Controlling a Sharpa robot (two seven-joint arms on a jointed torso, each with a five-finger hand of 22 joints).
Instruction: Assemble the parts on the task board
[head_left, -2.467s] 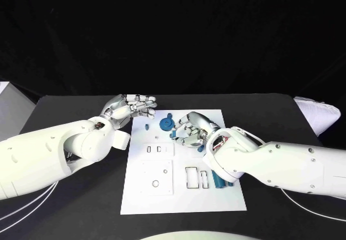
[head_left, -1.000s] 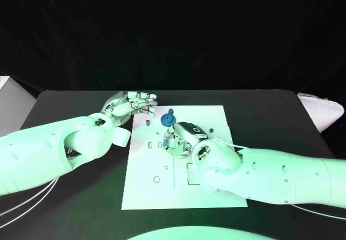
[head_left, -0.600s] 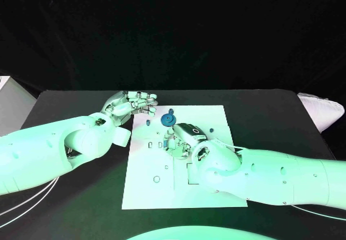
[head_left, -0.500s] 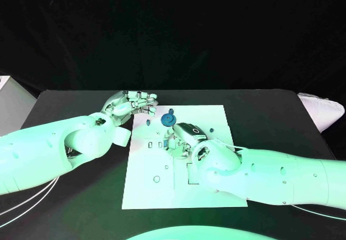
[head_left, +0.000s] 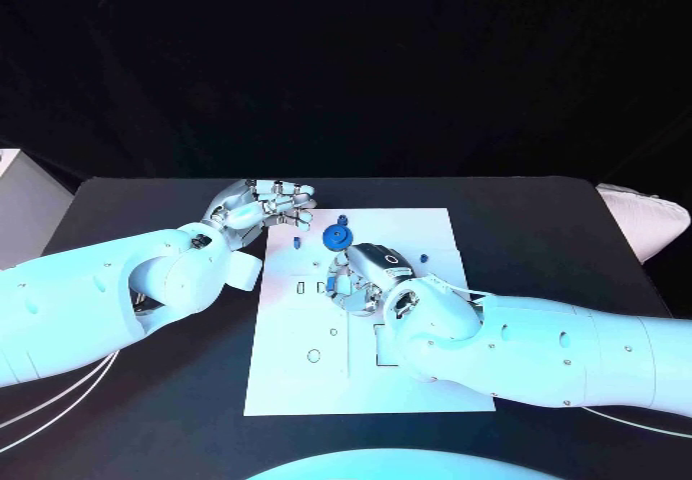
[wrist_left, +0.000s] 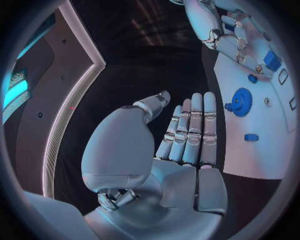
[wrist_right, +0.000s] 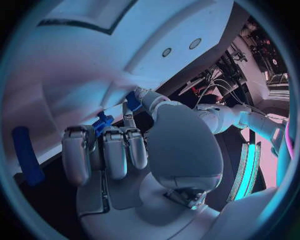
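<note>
Task board (head_left: 296, 375) flat on black tabletop (head_left: 548, 230), blue gear (head_left: 335, 237) standing near its far edge. Right hand (head_left: 364, 275) over board just near side of gear, fingers curled, pinching small blue part (wrist_right: 102, 123). Left hand (head_left: 267, 208) off board's far-left corner, fingers straight and close together, holding nothing.

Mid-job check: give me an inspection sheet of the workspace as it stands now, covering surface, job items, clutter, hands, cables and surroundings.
Surface: black table, with the white task board in its middle.
Job's things: blue gear stands at the board's far end; small blue part sits at the right hand's fingertips; a blue bar lies on the board.
Clutter: nothing seen.
Hands: left hand is empty with straight fingers, at the board's far left corner; right hand is curled over the board's middle, on the small blue part.
Cables: white cables run under the left arm.
Surroundings: dark backdrop; white object at the table's right edge.
</note>
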